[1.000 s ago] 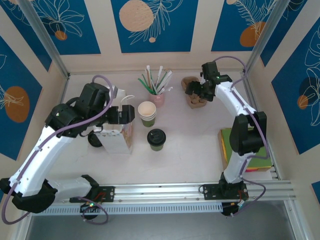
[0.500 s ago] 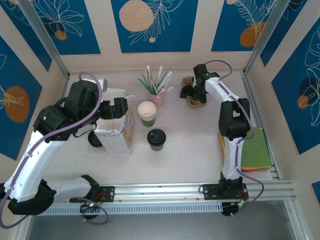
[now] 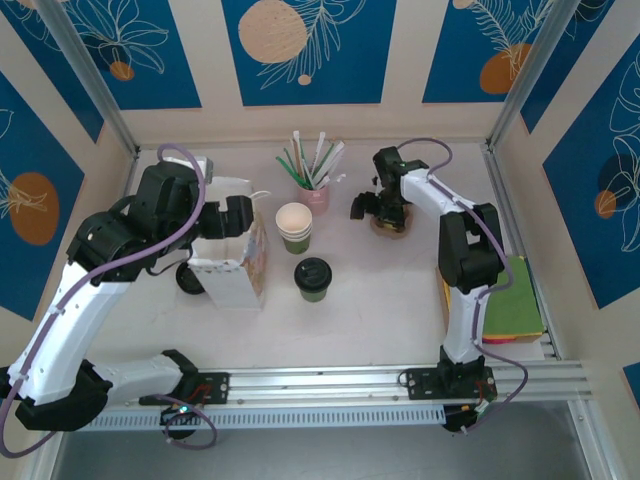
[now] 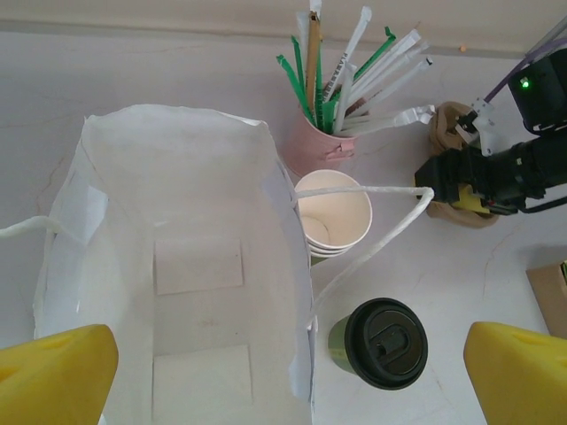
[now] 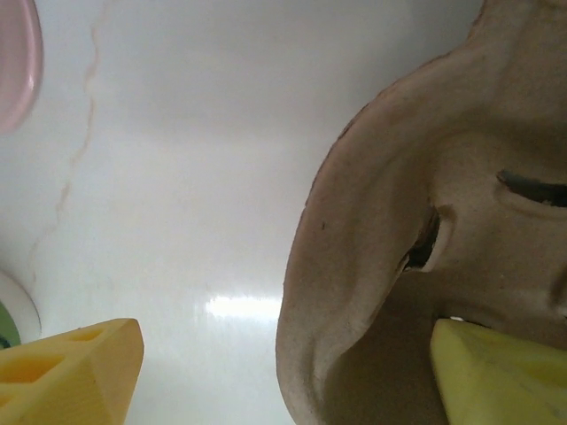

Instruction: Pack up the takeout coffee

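Looks like carrier pickup: right claw (image 3: 370,205) wide astride the cardboard carrier (image 3: 392,224) edge, left claw (image 4: 283,376) wide above the open bag (image 4: 195,266), coffee (image 3: 313,278) on the worktop (image 3: 380,290) just beside the bag; next, keep drawing the carrier toward the front.

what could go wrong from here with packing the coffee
1. The string handle of the white bag drapes over the stacked cups, close to the takeout coffee. Lifting the coffee might snag the handle and tug the bag over.
2. The right end effector is open astride the edge of the brown pulp carrier. Drawing it along there may catch only the rim and tip it.
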Robot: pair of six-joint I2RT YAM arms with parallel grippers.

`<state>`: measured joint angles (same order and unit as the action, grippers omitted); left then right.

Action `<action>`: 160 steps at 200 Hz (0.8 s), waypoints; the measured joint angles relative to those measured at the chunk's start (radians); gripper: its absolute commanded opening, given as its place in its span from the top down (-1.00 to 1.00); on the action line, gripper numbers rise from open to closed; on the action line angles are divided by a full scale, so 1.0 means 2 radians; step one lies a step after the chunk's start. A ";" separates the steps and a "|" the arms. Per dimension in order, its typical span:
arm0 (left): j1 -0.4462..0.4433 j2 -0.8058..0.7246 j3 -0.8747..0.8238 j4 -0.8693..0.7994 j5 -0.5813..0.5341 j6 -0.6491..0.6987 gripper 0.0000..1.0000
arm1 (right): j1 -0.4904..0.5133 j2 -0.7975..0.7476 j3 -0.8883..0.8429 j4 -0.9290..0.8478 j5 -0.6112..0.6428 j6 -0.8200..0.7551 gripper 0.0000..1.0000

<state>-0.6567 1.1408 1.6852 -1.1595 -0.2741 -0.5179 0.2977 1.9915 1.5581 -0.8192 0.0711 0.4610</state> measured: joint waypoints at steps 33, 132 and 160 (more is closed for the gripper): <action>0.003 0.003 -0.007 0.007 0.000 0.002 -1.00 | 0.023 -0.054 -0.064 0.004 0.000 0.025 -0.69; 0.006 0.033 -0.006 0.014 0.015 0.002 -0.94 | 0.148 -0.150 -0.184 0.013 -0.011 0.111 -0.68; 0.006 0.051 0.002 0.019 0.035 0.000 -0.84 | 0.148 -0.195 -0.189 0.006 -0.009 0.121 -0.69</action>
<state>-0.6456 1.2423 1.6886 -1.1213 -0.2047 -0.5179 0.5941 1.6012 1.1805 -0.8082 0.0536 0.7033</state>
